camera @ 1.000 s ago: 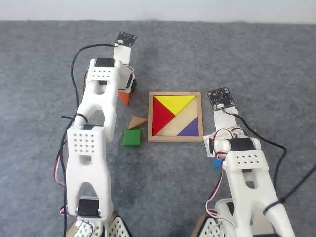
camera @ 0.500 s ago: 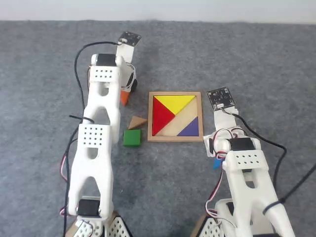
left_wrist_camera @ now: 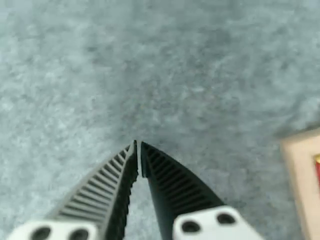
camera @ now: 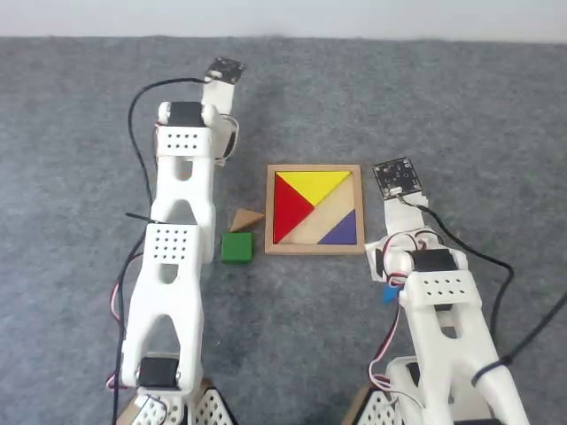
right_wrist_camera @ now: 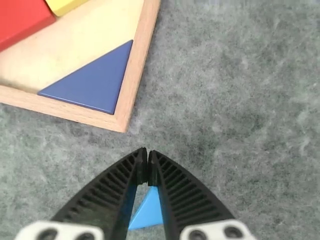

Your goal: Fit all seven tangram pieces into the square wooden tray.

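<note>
Shoving threatens: the right end effector (right_wrist_camera: 148, 151), closed empty, could push the pale blue triangle (right_wrist_camera: 146, 215) aside. Left end effector (left_wrist_camera: 138, 146) is closed too.

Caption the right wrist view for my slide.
Shut right end effector over a light blue triangle, beside the wooden tray holding a dark blue triangle.
</note>
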Robot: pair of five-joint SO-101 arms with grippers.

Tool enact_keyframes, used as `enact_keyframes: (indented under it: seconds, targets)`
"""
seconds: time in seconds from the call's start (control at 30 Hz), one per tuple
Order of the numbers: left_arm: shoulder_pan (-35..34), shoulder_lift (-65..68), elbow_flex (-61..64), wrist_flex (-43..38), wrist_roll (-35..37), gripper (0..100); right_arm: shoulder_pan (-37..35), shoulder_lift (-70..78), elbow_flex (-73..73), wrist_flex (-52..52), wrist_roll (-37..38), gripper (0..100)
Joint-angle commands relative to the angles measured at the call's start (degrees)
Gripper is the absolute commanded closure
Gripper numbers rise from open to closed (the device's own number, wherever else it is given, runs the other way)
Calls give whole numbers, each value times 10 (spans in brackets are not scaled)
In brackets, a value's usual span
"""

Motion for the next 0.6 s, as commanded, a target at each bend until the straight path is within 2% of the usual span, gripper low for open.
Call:
enact_keyframes:
  seconds: [0.0, 0.2, 0.57]
  targets:
    - [-11, -25, -27, 20, 14, 988, 6, -23, -4, -11, 4, 991]
    - [2, -23, -26, 20, 42, 988, 7, -28, -4, -11, 4, 991]
    - [2, -19, -24, 20, 42, 988, 6, -26, -4, -11, 4, 990]
